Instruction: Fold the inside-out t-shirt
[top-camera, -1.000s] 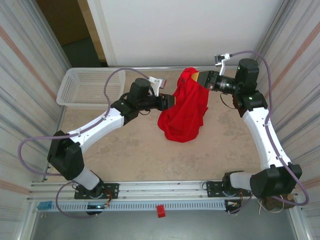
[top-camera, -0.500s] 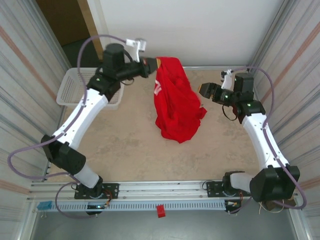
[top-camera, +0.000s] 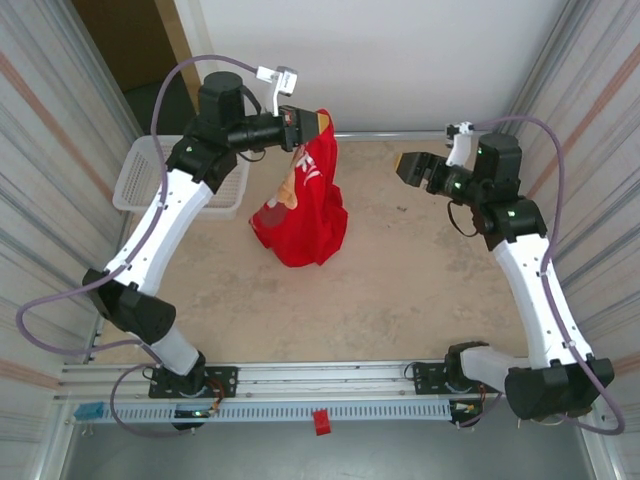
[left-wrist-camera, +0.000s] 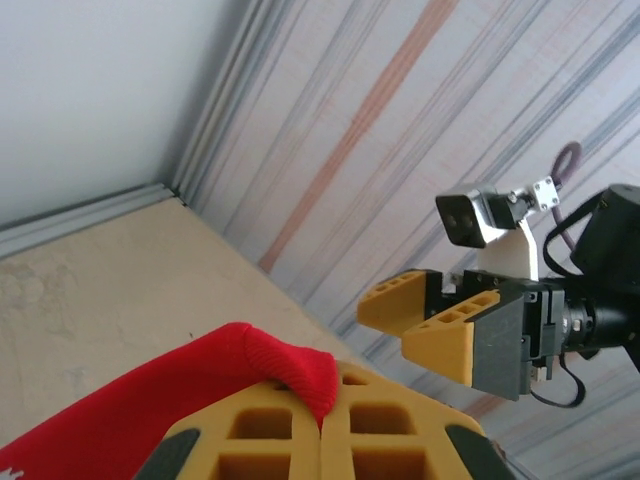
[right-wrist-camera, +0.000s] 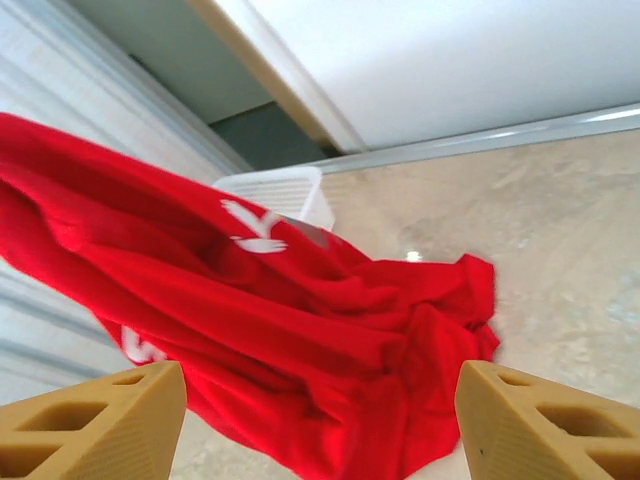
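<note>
T-shirt (top-camera: 305, 215) | hung lengthwise below left end effector (top-camera: 320, 124), clamped on its edge | right end effector (top-camera: 408, 166) apart, empty, well rightward

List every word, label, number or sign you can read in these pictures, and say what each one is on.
White lettering on the red t-shirt: not readable. It is crumpled into the folds and blurred, leaving just broken strokes.
No other word, label, brand, number or sign can be made out.
</note>
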